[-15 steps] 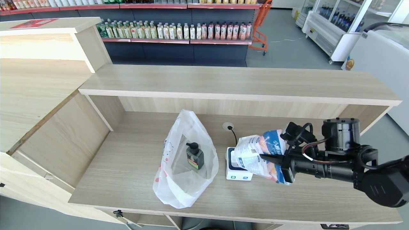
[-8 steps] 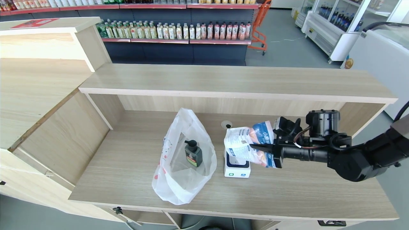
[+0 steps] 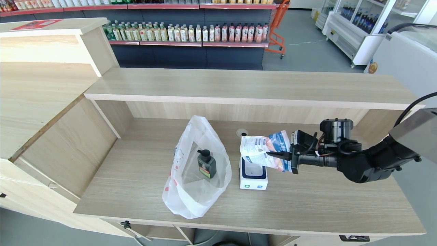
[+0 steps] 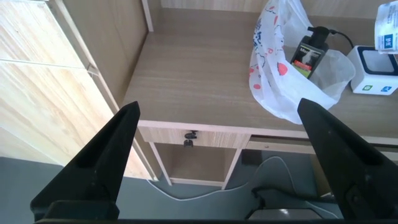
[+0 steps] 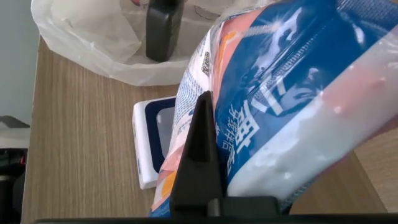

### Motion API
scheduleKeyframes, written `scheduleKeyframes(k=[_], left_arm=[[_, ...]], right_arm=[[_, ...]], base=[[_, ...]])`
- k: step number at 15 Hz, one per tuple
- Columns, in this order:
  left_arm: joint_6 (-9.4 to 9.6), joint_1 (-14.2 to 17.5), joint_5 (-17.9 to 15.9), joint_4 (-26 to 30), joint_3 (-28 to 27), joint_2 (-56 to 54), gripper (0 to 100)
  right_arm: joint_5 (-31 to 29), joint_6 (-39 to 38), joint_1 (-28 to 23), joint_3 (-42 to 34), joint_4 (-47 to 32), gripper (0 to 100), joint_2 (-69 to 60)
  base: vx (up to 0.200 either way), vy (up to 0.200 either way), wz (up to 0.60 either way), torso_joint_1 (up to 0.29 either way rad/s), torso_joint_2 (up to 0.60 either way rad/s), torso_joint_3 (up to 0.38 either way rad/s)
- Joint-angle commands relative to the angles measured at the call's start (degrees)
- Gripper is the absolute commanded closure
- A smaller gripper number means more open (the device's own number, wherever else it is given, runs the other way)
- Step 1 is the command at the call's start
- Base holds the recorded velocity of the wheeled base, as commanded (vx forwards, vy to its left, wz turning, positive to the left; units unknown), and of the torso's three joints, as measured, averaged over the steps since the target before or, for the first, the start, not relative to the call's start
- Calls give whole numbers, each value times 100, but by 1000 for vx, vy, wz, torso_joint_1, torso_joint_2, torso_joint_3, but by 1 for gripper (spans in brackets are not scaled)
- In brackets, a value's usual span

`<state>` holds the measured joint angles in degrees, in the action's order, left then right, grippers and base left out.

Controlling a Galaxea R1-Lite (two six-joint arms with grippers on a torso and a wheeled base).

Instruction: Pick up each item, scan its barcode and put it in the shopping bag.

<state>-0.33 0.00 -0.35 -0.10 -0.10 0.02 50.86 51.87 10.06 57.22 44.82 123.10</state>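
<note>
In the right half of the head view, the right gripper (image 3: pixel 277 156) is clamped on a snack packet (image 3: pixel 260 147), white at one end and blue and orange toward the gripper. One dark finger (image 5: pixel 199 155) lies across the packet's face. The packet hangs in the air, tilted, above the far end of a white scanner (image 3: pixel 253 177) with a dark blue window on top. The scanner lies flat on the table (image 3: pixel 317 205) just right of centre frame. Just left of the scanner, near the middle of the frame, stands the translucent white shopping bag (image 3: pixel 184 194), its mouth open and facing up. A dark pump bottle (image 3: pixel 206 164) stands upright inside the bag. Behind the scanner a black cable runs into a round grommet (image 3: pixel 242 131) in the table top. The left gripper (image 4: pixel 217 106) hangs off the table's front edge with its two fingers spread wide and nothing between them, well apart from the bag. Across the top of the frame, a store shelf (image 3: pixel 191 43) carries a row of bottles.
</note>
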Motion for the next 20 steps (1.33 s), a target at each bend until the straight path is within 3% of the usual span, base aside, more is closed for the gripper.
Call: scheduleKeyframes(k=[1,20], left_arm=[[-2,0,0,1,1,-2,0],[-2,0,0,1,1,-2,0]], right_arm=[[3,42,5,35,0,100,91],[3,482,-188,-97,0,100,285]], base=[[0,0,0,0,0,0],[0,0,0,0,0,0]])
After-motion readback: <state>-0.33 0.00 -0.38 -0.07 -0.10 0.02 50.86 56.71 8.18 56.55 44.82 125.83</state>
